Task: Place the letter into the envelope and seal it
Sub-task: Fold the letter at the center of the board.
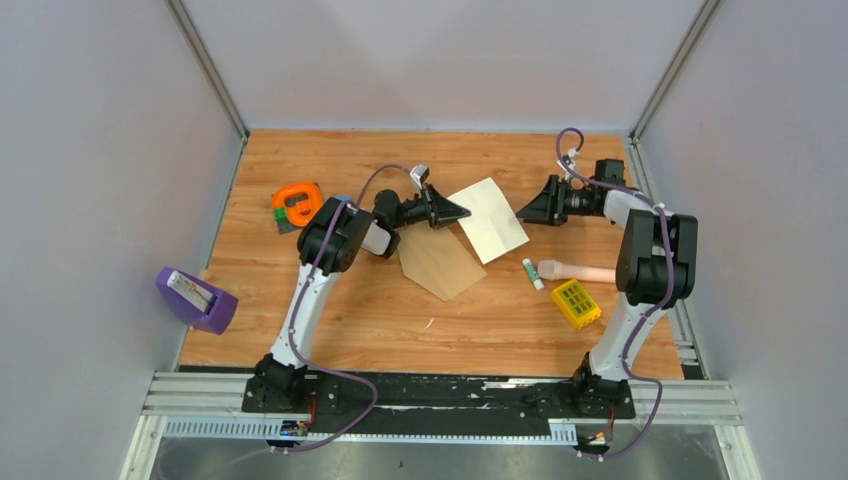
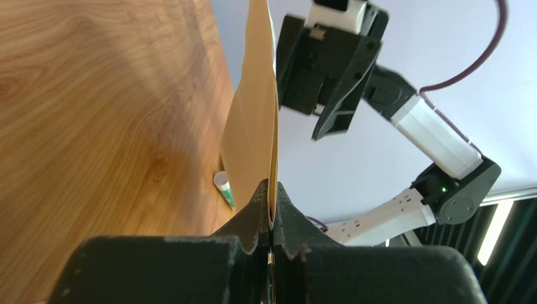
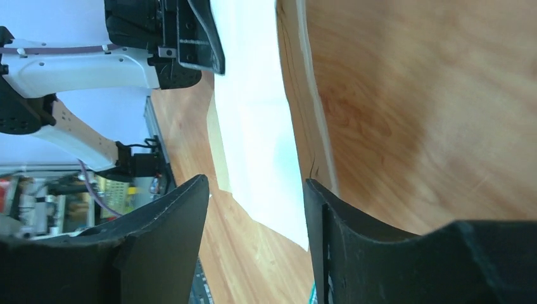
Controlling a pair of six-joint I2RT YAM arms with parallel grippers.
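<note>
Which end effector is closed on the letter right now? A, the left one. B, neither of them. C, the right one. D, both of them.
A: in the left wrist view the left end effector is pinched shut on the edge of the letter, while the right end effector has its jaws apart and the sheet lies beyond them.

Wooden table (image 1: 380,310) with envelope (image 1: 442,262), glue stick (image 1: 533,274)
</note>
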